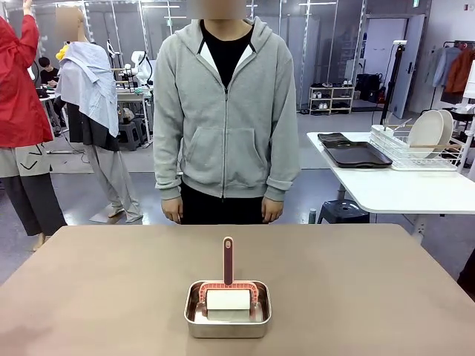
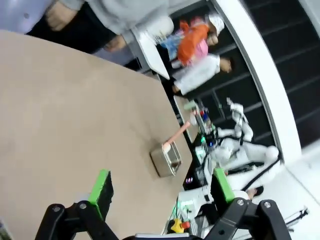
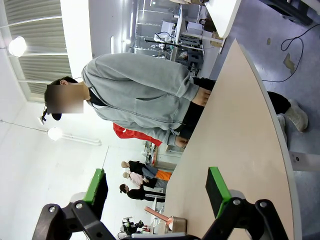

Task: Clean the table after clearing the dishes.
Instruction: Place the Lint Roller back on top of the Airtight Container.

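Observation:
The brown table (image 1: 89, 289) is bare except for a small steel pan (image 1: 227, 320) at its near middle. In the pan lies a cleaning roller (image 1: 228, 300) with a white roll and a dark pink handle standing up. The dishes (image 1: 428, 130), white plates, stand in a wire rack on the white side table. My left gripper (image 2: 162, 186) hangs open above the table (image 2: 60, 110), well short of the pan (image 2: 166, 159). My right gripper (image 3: 157, 189) is open too, over the table (image 3: 240, 140), with the pan (image 3: 173, 222) far off. Neither holds anything.
A person in a grey hoodie (image 1: 226, 111) stands at the table's far edge, hands down at the sides. The white side table (image 1: 401, 185) at the right carries stacked dark trays (image 1: 356, 153) and the wire rack (image 1: 412, 152). A stool stands under it.

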Robot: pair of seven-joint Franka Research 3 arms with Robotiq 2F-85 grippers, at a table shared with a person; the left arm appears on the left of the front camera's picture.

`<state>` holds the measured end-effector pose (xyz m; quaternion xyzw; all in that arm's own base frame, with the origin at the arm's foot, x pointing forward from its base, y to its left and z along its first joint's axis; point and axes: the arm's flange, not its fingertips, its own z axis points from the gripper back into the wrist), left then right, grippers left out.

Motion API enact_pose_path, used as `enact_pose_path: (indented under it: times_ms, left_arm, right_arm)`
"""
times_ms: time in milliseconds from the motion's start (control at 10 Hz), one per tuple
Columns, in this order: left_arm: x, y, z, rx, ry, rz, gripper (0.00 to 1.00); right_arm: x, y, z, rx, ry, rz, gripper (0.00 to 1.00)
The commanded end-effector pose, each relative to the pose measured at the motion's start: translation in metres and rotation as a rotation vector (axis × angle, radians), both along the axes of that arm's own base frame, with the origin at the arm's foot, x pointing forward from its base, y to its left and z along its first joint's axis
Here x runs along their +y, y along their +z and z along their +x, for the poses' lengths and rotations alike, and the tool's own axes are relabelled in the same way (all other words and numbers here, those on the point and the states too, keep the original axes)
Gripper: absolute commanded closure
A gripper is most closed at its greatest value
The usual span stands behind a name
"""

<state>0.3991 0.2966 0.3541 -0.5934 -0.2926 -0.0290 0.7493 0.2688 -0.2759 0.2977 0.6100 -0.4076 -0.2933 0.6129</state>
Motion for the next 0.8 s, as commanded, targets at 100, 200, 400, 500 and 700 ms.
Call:
enact_pose_path:
  times_ms: [100,200,400,500,700]
  left_arm:
    - [0.034,-0.002,-0.015,0.046,0.109,-0.069,0.0]
    - [0.042,-0.006,-0.02,0.07,0.155,-0.063,0.0]
    - [0.039,-0.012,-0.024,0.062,0.115,-0.042,0.0]
    - [0.039,-0.012,-0.024,0.062,0.115,-0.042,0.0]
    - [0.039,-0.012,-0.024,0.062,0.115,-0.042,0.0]
  right_arm:
    - [0.01,0.003,-0.007,-0.001,0.01,-0.009,0.0]
    - [0.01,0.003,-0.007,-0.001,0.01,-0.009,0.0]
    - [0.01,0.003,-0.007,-0.001,0.01,-0.009,0.0]
    - [0.01,0.003,-0.007,-0.001,0.01,-0.009,0.0]
    - [0.01,0.003,-0.007,-0.001,0.01,-0.009,0.0]
